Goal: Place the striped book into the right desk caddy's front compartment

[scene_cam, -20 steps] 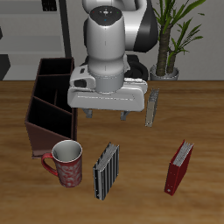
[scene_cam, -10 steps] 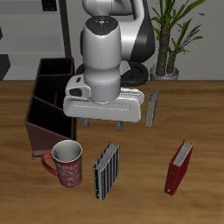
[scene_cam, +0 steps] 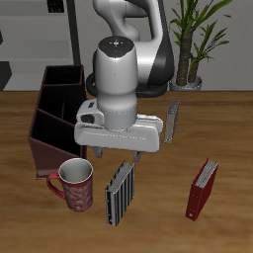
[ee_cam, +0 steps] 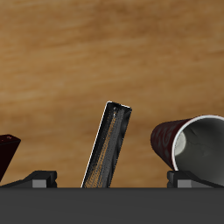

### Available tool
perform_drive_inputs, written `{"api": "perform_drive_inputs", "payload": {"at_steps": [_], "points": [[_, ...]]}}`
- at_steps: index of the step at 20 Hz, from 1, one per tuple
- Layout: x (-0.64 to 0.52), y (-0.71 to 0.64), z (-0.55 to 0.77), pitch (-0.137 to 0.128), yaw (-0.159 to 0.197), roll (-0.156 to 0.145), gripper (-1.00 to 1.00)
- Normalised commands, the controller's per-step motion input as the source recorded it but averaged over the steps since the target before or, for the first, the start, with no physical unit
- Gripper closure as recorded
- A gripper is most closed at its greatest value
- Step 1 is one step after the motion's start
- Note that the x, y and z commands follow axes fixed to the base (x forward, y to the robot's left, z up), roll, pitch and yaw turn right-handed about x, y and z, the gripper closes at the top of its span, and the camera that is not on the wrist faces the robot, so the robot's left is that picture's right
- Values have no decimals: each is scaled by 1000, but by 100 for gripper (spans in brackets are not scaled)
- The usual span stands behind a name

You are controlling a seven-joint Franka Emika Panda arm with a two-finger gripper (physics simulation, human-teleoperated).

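The hand (scene_cam: 120,156), fingers apart and empty, hangs directly above the striped book (scene_cam: 120,192), which stands ungrasped on the worktop (scene_cam: 227,119) beside the mug (scene_cam: 74,184); grasp, lift and transfer to the caddy (scene_cam: 57,111) all remain.

This is looking like a study or home office: a wooden tabletop (scene_cam: 232,119) is carrying a dark wooden desk caddy (scene_cam: 57,114), a patterned mug (scene_cam: 75,184), a striped book (scene_cam: 120,192) and a red book (scene_cam: 202,188), while a potted plant (scene_cam: 192,40) and pale shelving (scene_cam: 30,35) are standing behind
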Motion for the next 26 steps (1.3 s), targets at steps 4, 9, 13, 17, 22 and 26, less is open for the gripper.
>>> {"api": "perform_drive_inputs", "payload": {"at_steps": [4,9,13,17,22,26], "points": [[56,13,-185,-25,-4,-4,-100],[61,-53,-112,-6,-27,-22,-100],[71,61,-127,-2,-17,5,-100],[92,4,-157,11,-24,-3,-100],[116,16,-247,23,-8,0,-100],[77,-79,-160,28,-37,-16,-100]]}}
